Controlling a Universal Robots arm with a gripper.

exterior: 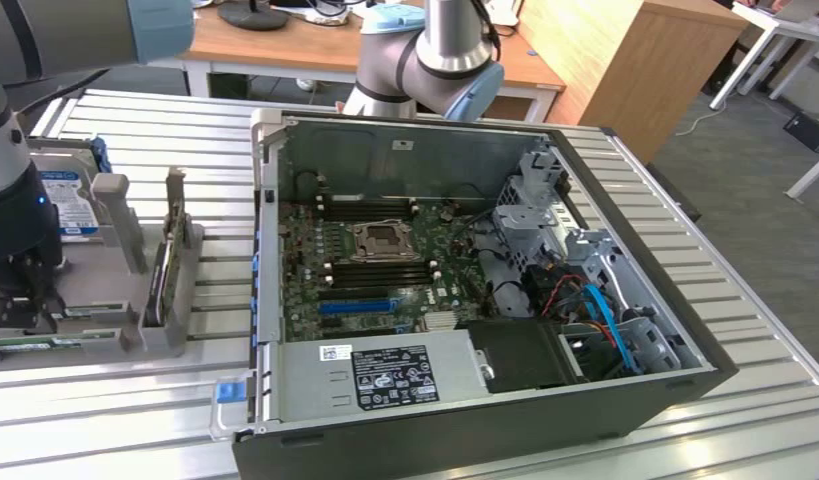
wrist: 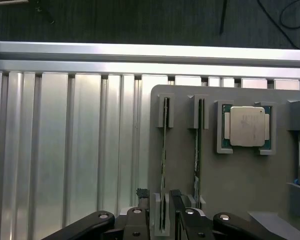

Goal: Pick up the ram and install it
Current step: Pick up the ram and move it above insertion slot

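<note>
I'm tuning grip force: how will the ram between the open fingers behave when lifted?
Probably stiff and light: the ram is a thin flat board. It stands on edge in end slots of the gray holder, so unsupported it would likely tip.

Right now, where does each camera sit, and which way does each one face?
Exterior view: off the arm, raised, looking down aslant at the open computer case on the slatted table; the arm shows behind the case and at the exterior view's left edge.
Wrist view: on the wrist, looking straight down at the grey holder carrying the ram, a second stick and a processor; the open hand straddles the ram.
Shared: the grey holder and the slatted table.
</note>
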